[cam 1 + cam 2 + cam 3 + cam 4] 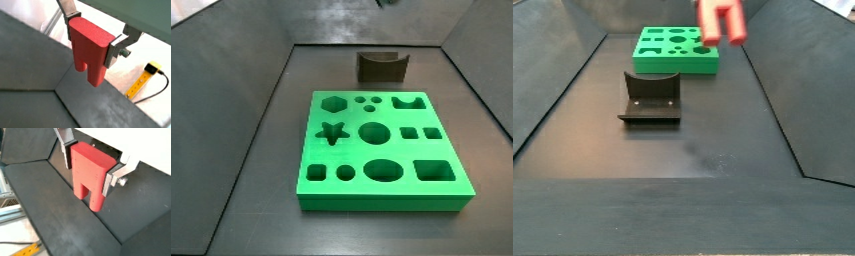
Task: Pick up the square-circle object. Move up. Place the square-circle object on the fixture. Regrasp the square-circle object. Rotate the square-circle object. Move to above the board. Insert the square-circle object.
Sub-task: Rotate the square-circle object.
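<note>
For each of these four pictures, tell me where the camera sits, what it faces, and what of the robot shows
Wrist view: on the arm, facing the gripper shut on the square-circle object.
Wrist view: same pair, opposite flank.
Side view: raised, the board near, the fixture behind; no robot identifiable.
Side view: opposite end, fixture near; object aloft.
Side views share board and fixture.

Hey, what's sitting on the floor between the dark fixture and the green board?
Nothing: in both side views bare dark floor separates the fixture and board. The gripper holds the red block up in the air.

Pincer [90, 47] with flat silver finger plates [120, 174], dark pads, a small screw at one side.
</note>
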